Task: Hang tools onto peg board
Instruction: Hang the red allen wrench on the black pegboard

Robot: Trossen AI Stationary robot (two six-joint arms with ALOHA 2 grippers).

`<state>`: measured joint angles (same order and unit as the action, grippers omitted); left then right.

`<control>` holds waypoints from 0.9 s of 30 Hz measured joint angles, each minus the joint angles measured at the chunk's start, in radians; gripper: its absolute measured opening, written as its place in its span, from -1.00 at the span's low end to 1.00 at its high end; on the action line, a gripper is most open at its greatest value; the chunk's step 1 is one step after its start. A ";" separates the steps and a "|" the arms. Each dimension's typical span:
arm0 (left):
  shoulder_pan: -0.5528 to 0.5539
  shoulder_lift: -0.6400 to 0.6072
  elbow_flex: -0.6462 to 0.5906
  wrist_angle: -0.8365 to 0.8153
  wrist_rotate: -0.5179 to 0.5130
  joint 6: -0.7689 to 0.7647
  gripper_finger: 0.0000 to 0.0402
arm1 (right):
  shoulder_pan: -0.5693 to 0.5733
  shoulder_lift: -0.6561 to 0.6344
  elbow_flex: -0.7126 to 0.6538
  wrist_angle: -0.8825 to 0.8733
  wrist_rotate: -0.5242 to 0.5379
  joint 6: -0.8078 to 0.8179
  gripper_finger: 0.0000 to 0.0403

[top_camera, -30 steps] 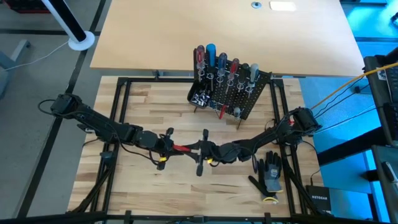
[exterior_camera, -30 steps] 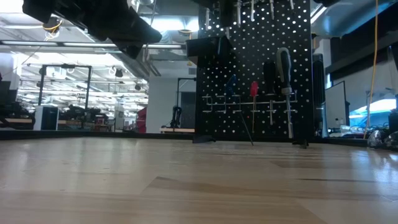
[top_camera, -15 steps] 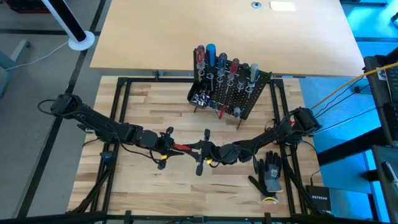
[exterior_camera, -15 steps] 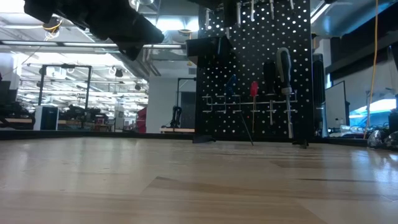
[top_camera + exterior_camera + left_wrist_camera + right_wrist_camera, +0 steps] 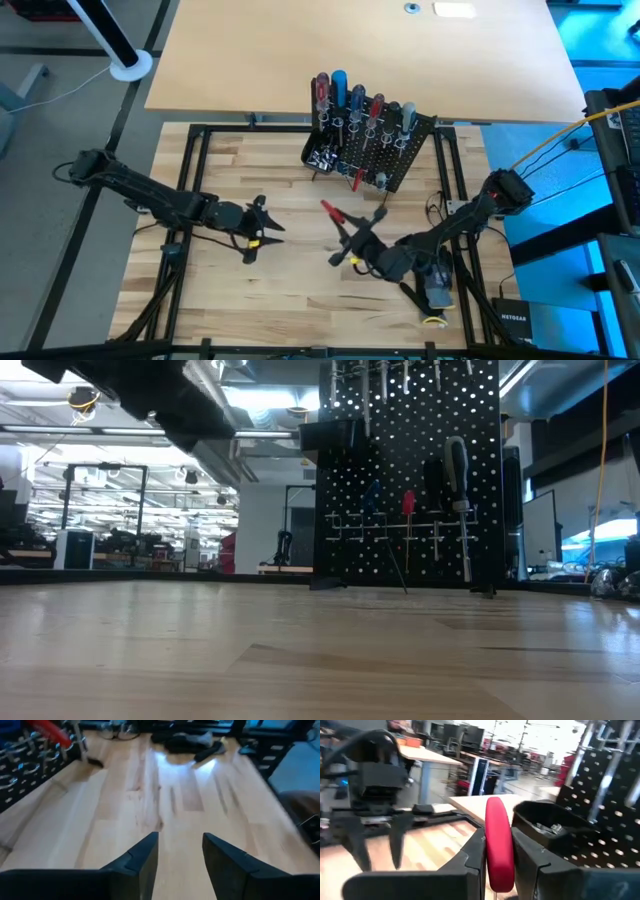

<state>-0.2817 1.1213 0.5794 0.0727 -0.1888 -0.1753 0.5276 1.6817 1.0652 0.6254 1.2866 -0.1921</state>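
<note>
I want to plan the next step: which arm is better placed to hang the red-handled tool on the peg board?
The right gripper: it is shut on the red-handled tool and nearer the peg board. The left gripper is open, holding nothing.

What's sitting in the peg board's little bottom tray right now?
The tray on the peg board holds small silver bits. Its wall hides the rest.
</note>
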 joint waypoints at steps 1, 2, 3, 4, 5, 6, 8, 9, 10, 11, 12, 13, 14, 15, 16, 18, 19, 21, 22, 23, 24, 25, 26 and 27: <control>0.000 -0.007 -0.003 -0.018 -0.012 -0.005 -0.28 | 0.000 -0.005 -0.009 -0.001 0.018 0.000 -0.69; -0.001 -0.007 -0.005 -0.033 -0.021 -0.013 -0.28 | -0.002 -0.007 -0.020 -0.001 0.035 0.000 -0.69; -0.003 -0.007 -0.013 -0.041 -0.028 -0.022 -0.28 | -0.004 -0.007 -0.032 0.001 0.055 0.003 -0.69; -0.006 -0.007 -0.024 -0.046 -0.033 -0.028 -0.28 | -0.006 -0.007 -0.048 0.005 0.076 0.010 -0.69; -0.008 -0.007 -0.039 -0.038 -0.034 -0.033 -0.28 | -0.011 -0.007 -0.063 0.009 0.098 0.023 -0.69; -0.008 -0.007 -0.053 -0.023 -0.034 -0.037 -0.28 | -0.015 -0.007 -0.078 0.013 0.114 0.041 -0.69; -0.009 -0.007 -0.082 -0.002 -0.034 -0.051 -0.28 | -0.020 -0.007 -0.116 0.027 0.142 0.100 -0.69; -0.009 -0.007 -0.090 -0.003 -0.038 -0.054 -0.28 | -0.020 -0.007 -0.134 0.036 0.151 0.125 -0.69; -0.008 -0.007 -0.096 -0.002 -0.046 -0.055 -0.28 | -0.030 -0.007 -0.150 0.049 0.157 0.142 -0.69; -0.008 -0.007 -0.099 -0.001 -0.055 -0.055 -0.28 | -0.038 -0.007 -0.164 0.065 0.158 0.157 -0.69; -0.007 -0.007 -0.100 0.000 -0.067 -0.054 -0.28 | -0.049 -0.007 -0.175 0.079 0.154 0.162 -0.69; -0.005 -0.007 -0.101 0.003 -0.074 -0.052 -0.28 | -0.063 -0.007 -0.184 0.089 0.144 0.163 -0.69; -0.005 -0.007 -0.101 0.009 -0.077 -0.049 -0.28 | -0.080 -0.007 -0.189 0.089 0.133 0.164 -0.69; -0.005 -0.007 -0.101 0.020 -0.077 -0.045 -0.28 | -0.097 -0.007 -0.193 0.089 0.119 0.164 -0.69; -0.005 -0.007 -0.101 0.032 -0.077 -0.041 -0.28 | -0.114 -0.007 -0.196 0.089 0.107 0.164 -0.69; -0.006 -0.007 -0.101 0.041 -0.078 -0.031 -0.28 | -0.143 -0.007 -0.197 0.089 0.100 0.159 -0.69; -0.008 -0.007 -0.101 0.041 -0.078 -0.028 -0.28 | -0.155 -0.007 -0.197 0.090 0.101 0.152 -0.69; -0.013 -0.007 -0.101 0.040 -0.078 -0.027 -0.28 | -0.177 -0.007 -0.197 0.091 0.101 0.135 -0.69; -0.013 -0.007 -0.101 0.040 -0.078 -0.027 -0.28 | -0.186 -0.007 -0.197 0.091 0.101 0.133 -0.69; -0.014 -0.007 -0.101 0.039 -0.078 -0.027 -0.28 | -0.195 -0.007 -0.197 0.091 0.099 0.132 -0.69; -0.015 -0.007 -0.101 0.038 -0.078 -0.027 -0.28 | -0.202 -0.007 -0.197 0.090 0.099 0.131 -0.69; -0.016 -0.007 -0.101 0.038 -0.078 -0.027 -0.28 | -0.207 -0.007 -0.197 0.089 0.099 0.129 -0.69; -0.019 -0.007 -0.101 0.036 -0.078 -0.027 -0.28 | -0.213 -0.007 -0.197 0.089 0.099 0.124 -0.69; -0.021 -0.007 -0.101 0.034 -0.078 -0.027 -0.28 | -0.218 -0.007 -0.197 0.091 0.099 0.112 -0.69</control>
<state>-0.3024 1.1145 0.4789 0.1065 -0.2665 -0.2020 0.3094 1.6745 0.8684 0.7162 1.3853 -0.0797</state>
